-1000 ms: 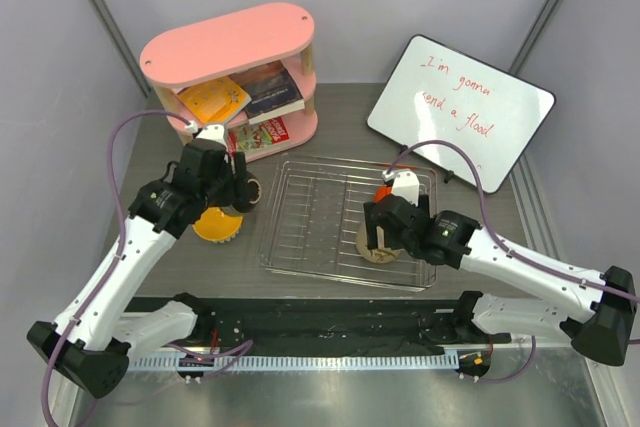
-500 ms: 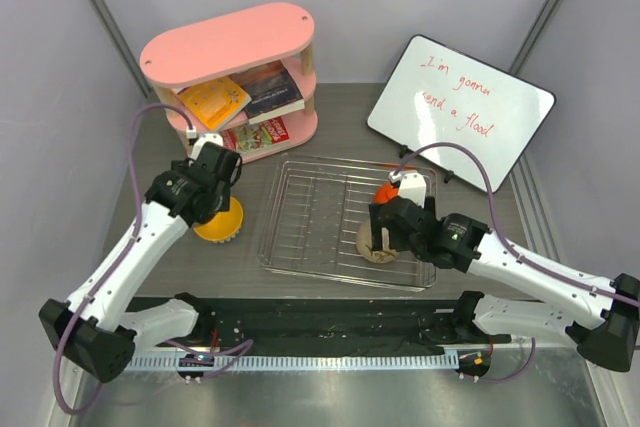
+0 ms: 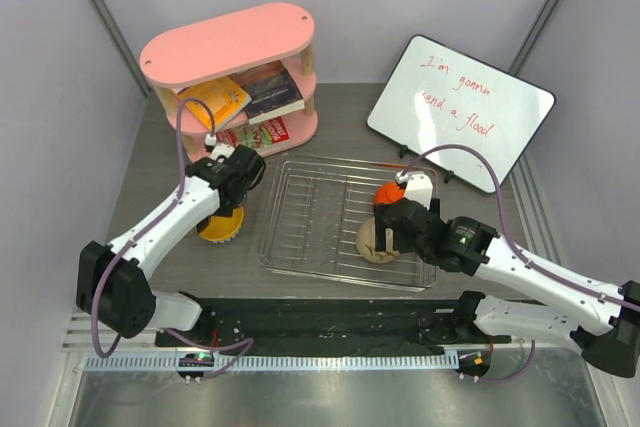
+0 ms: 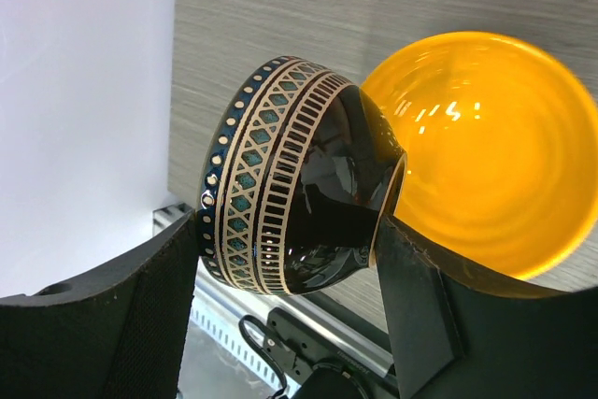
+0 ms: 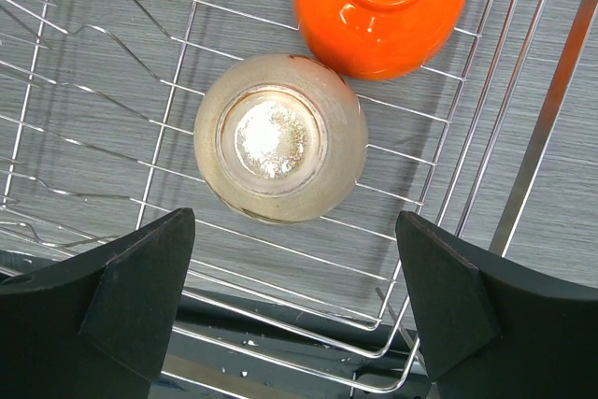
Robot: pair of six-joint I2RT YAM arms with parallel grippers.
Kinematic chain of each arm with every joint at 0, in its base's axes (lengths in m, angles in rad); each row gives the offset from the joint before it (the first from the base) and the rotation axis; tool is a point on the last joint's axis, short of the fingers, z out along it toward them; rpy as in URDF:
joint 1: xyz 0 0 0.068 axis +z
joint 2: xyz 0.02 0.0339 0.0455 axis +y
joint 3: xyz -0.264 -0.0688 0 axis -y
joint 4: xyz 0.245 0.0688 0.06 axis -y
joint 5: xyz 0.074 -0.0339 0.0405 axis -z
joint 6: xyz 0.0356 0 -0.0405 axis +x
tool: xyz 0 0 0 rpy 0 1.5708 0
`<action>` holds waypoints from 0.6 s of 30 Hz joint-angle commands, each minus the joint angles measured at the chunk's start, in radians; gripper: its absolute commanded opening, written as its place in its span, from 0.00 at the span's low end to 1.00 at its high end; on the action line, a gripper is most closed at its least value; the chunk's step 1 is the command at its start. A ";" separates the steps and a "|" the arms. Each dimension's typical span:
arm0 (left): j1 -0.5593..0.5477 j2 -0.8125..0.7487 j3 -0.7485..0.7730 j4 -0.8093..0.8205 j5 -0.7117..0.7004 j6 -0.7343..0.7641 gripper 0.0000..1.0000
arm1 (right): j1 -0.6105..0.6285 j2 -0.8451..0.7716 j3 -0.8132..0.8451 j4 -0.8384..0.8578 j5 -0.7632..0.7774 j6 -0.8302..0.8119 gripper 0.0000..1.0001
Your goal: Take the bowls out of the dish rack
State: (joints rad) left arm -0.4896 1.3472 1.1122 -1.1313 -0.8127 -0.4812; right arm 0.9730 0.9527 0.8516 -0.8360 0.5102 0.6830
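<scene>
Rack [image 3: 315, 212] on bench [image 3: 340, 112]: upturned cream bowl [image 5: 280, 137] beside glossy orange bowl [image 5: 381, 7] by right rim, open bars leftward, right gripper [image 5: 294, 223] spread above; left gripper [image 4: 290, 259] pinches tilted black patterned bowl [image 4: 280, 165] over yellow bowl [image 4: 486, 147] outside rack.

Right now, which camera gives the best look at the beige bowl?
The right wrist view: the beige bowl lies whole, upside down on the rack. The top view shows it small, partly hidden by the right arm. The left wrist view misses it, showing the black bowl in the left fingers and a yellow one.
</scene>
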 commanded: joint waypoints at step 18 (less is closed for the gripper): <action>-0.161 0.201 0.107 -0.100 -0.232 -0.145 0.13 | -0.010 -0.025 -0.031 0.008 -0.001 0.020 0.94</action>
State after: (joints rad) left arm -0.6128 1.5352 1.1469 -1.1736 -0.9199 -0.5636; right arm 0.9665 0.9405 0.8314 -0.8391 0.5053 0.6880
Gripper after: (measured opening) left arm 0.699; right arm 0.939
